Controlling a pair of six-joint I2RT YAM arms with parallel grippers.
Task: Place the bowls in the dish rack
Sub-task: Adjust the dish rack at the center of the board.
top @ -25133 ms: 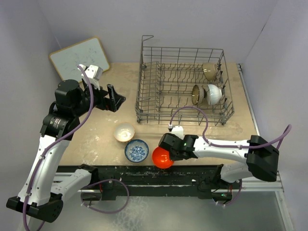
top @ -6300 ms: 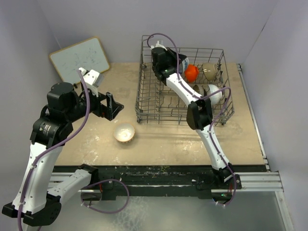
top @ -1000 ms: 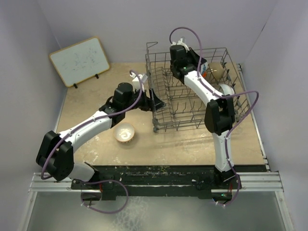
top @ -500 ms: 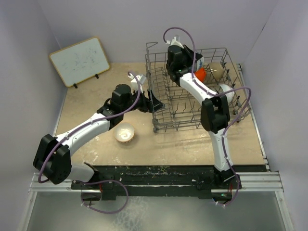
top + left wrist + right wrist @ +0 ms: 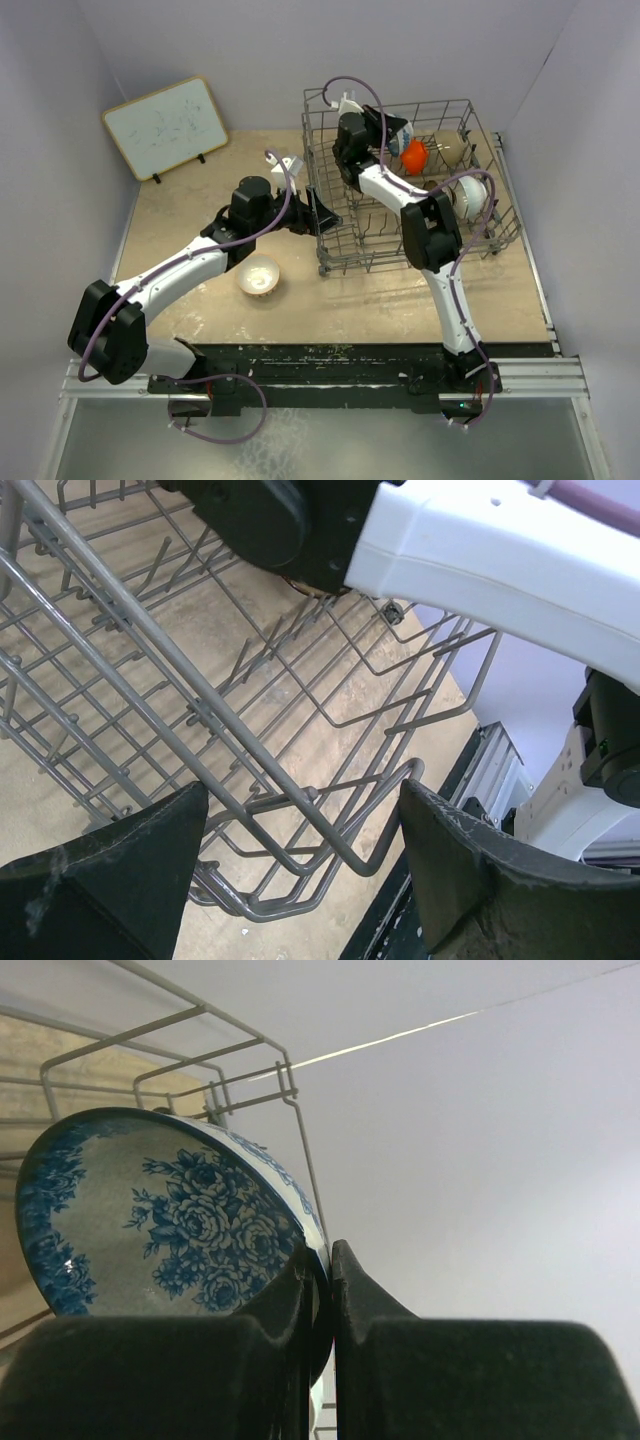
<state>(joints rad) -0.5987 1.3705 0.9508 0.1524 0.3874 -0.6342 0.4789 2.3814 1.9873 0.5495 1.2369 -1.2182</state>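
Note:
The grey wire dish rack (image 5: 400,262) stands at the right of the table. In it are an orange-red bowl (image 5: 414,154), a cream bowl (image 5: 452,150) and a white bowl (image 5: 472,195). My right gripper (image 5: 385,135) is in the rack's back part, shut on the rim of the blue-and-white bowl (image 5: 398,133). The right wrist view shows that bowl (image 5: 160,1220) pinched on edge in the gripper (image 5: 322,1260). My left gripper (image 5: 318,212) is open at the rack's left side, with a corner wire (image 5: 380,855) between its jaws (image 5: 300,865). A cream-white bowl (image 5: 260,275) sits on the table.
A white board (image 5: 165,127) leans at the back left corner. Purple cables loop over the rack from the right arm (image 5: 430,230), which lies across the rack. The table's front edge (image 5: 330,345) runs just in front of the loose bowl.
The right gripper has shifted left and turned with the blue-and-white bowl, uncovering the orange-red bowl. The left arm and rack have barely moved in the last second.

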